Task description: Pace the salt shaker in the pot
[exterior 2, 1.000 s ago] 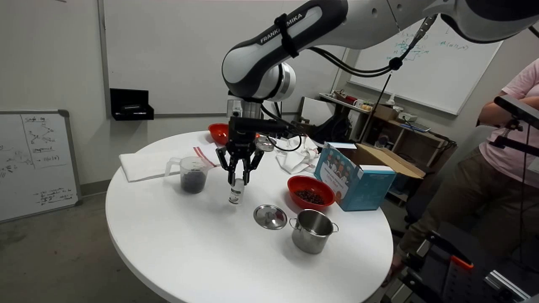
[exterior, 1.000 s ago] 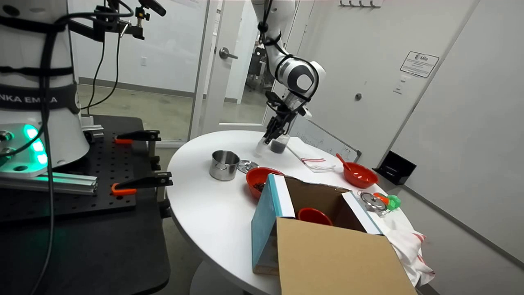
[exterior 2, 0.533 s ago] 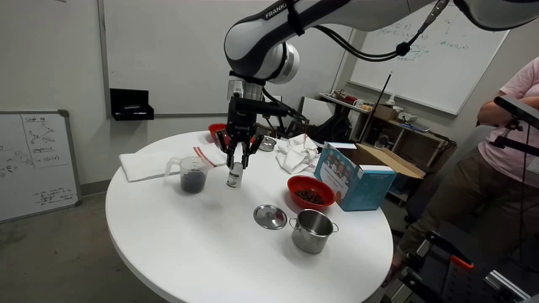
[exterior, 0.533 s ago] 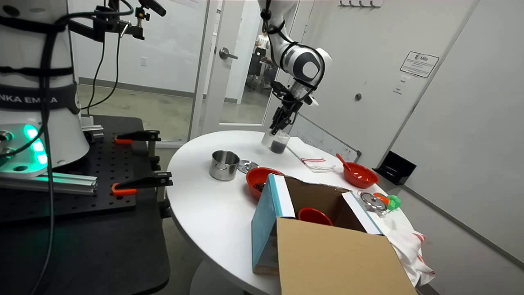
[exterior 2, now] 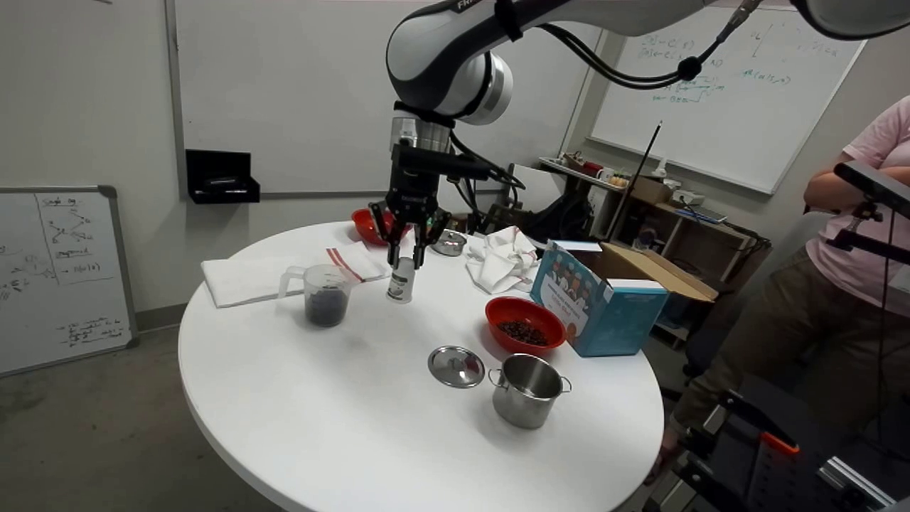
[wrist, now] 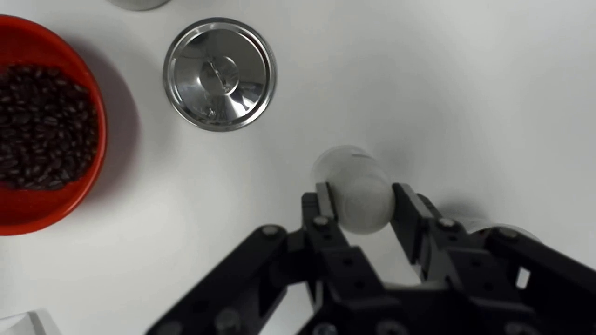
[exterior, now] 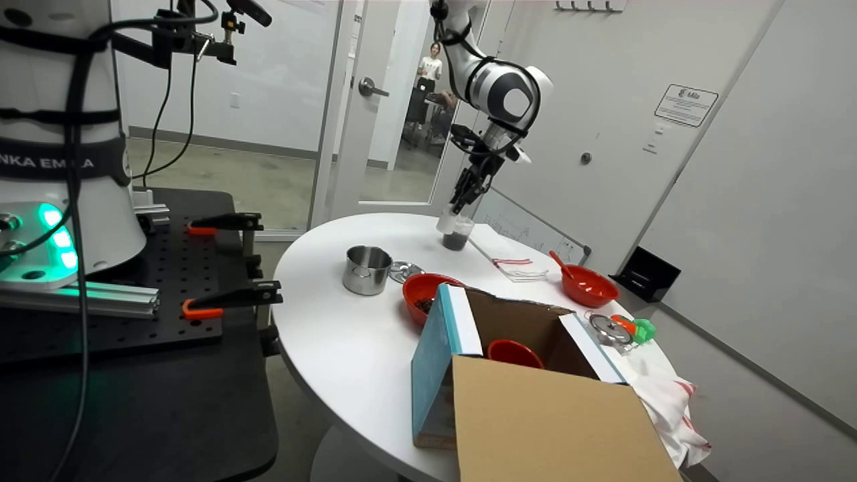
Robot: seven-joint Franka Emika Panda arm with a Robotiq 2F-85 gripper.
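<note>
Two fingers (wrist: 409,218) of my gripper (wrist: 364,201) pinching the salt shaker (exterior 2: 401,281), parted by its width, pale end toward my wrist view, printed side seen only in an exterior view, rightward there the lid (exterior 2: 456,366), the pot (exterior 2: 527,398) well apart from the shaker.

White arm (exterior 2: 414,51), dark lettered band (exterior: 40,148), black cables (exterior 2: 643,86), silver collar (exterior 2: 496,94), green lights (exterior: 61,238), black screw-studded pincer (wrist: 362,204)

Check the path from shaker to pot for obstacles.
The lid lies between the shaker and the pot, flat on the table; nothing visible stands upright there, so carrying over it should probably clear.
</note>
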